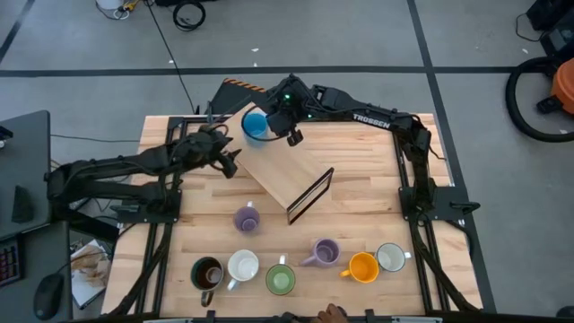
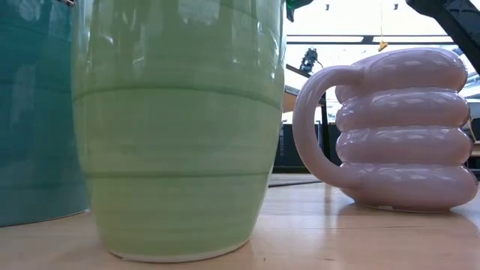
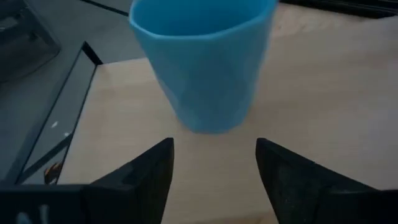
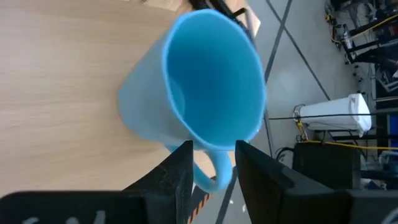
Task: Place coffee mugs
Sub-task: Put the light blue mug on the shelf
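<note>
High view. Right arm stretched from its base across the far side of the surface, right end effector set at the blue mug. Blue mug standing at the far corner of the tilted wooden board, close to the far edge of the surface. Left arm reaching in from the left, left end effector just left of the board and near the blue mug, apart from it. Seven other mugs on the near side of the board: a lilac mug just below it, then a row of dark brown mug, white mug, green mug, second lilac mug, orange mug and second white mug. Bare surface to the right of the board.

Low view. Green mug filling the near left, ribbed lilac mug to its right, handle toward the green mug; open gap between the two.

Left wrist view. Left end effector spread wide, nothing between its fingers; blue mug upright just beyond, board edge behind it.

Right wrist view. Right end effector pinching the blue mug by the handle, one finger on each side. Floor past the edge of the surface visible beyond the mug.
</note>
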